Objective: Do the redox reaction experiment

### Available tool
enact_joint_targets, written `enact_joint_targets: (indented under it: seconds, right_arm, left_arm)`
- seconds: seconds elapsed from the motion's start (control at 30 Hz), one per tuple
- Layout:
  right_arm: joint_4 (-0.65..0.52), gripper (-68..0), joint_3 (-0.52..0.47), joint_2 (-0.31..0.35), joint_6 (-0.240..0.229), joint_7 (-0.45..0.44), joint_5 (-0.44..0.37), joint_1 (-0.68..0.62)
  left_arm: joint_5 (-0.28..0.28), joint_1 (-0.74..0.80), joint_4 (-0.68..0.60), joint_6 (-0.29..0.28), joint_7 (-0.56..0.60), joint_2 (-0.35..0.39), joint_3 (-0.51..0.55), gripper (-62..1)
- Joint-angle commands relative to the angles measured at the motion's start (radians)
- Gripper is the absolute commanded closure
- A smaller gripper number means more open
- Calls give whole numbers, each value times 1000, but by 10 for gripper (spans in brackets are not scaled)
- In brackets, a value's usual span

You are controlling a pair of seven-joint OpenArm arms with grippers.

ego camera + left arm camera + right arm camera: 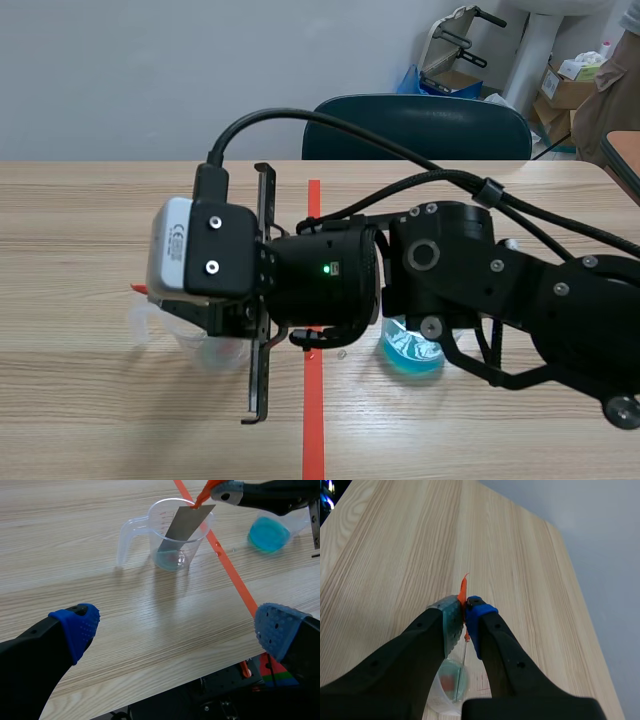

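Your right gripper [465, 620] is clamped on the orange tab [463, 591] of a grey strip [184, 525]. The strip stands steeply in the cup [159, 527], left of centre in the scene view. Its top leans away from the cup's handle and its foot sits in teal liquid. Left gripper [175, 625] is agape. Wood table [75, 510]; chair [415, 125] at top centre.

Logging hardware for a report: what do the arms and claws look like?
The black right arm carries thick black cables, a green light and a grey camera box. Left claw: black fingers, blue dotted pads. Right claw: one grey-green pad, one blue.
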State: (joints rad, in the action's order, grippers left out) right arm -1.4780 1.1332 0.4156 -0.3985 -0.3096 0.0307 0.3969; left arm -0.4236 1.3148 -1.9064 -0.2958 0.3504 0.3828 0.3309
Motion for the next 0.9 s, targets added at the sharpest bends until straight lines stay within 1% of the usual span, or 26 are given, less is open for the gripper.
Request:
enact_joint_targets:
  seconds: [0.0, 0.1, 0.17, 0.43, 0.7, 0.87]
  right_arm:
    - [-15, -7, -16, -3, -1, 4, -43, 41]
    - [-16, -7, -16, -3, -47, 34, -107, 72]
    - [-22, -7, -16, -3, -59, 61, -150, 91]
    - [-60, -8, -36, -2, -67, 177, -283, 153]
    - [-118, -8, -94, -3, -84, 266, -368, 176]
    - [-166, -8, -121, -3, -93, 342, -431, 193]
  left_arm:
    - [-3, 2, -13, -4, 20, -5, 8, -623]
    - [-3, 2, -13, -4, 20, -5, 8, -623]
    - [-3, 2, -13, -4, 20, -5, 8, -623]
    - [-3, 2, -13, -4, 20, -5, 8, -623]
    - [-3, 2, -13, -4, 20, -5, 8, -623]
    - [-3, 2, -13, -4, 20, -5, 8, -623]
